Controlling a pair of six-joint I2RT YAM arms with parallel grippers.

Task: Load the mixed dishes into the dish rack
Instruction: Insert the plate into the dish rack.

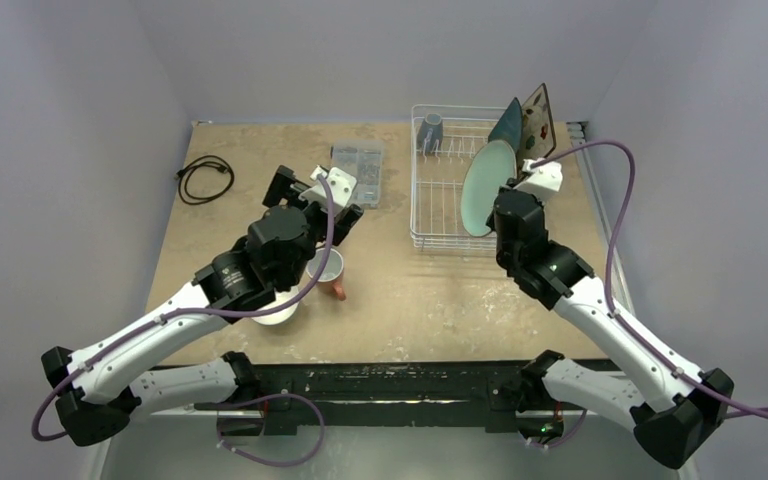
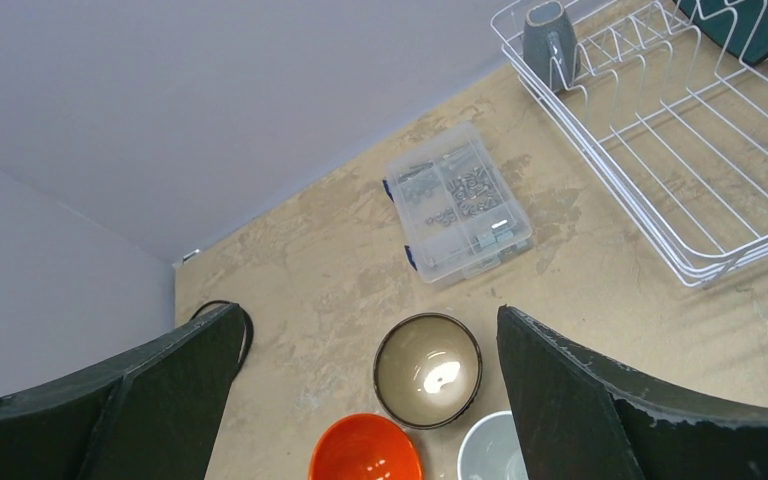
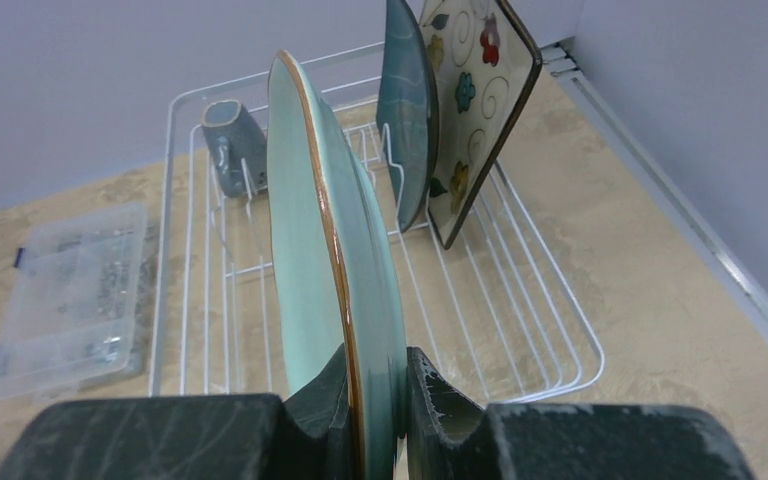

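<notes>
My right gripper point(image 3: 375, 400) is shut on the rim of the round pale green plate point(image 3: 325, 240), holding it upright on edge over the white wire dish rack point(image 3: 550, 290); it also shows in the top view point(image 1: 485, 185). The square dark teal plate point(image 3: 407, 100) and the square cream floral plate point(image 3: 480, 100) stand in the rack's far right. The grey-blue mug point(image 3: 230, 145) sits in its far left corner. My left gripper point(image 2: 370, 400) is open above the brown bowl point(image 2: 428, 368), the orange bowl point(image 2: 365, 450) and a pale mug opening point(image 2: 490, 450). The salmon-pink mug point(image 1: 328, 270) and white bowl point(image 1: 278, 314) sit under the left arm.
A clear plastic compartment box point(image 2: 457, 202) with small parts lies left of the rack, also in the top view point(image 1: 357, 165). A coiled black cable point(image 1: 205, 177) lies at the table's far left. Grey walls enclose the table on three sides.
</notes>
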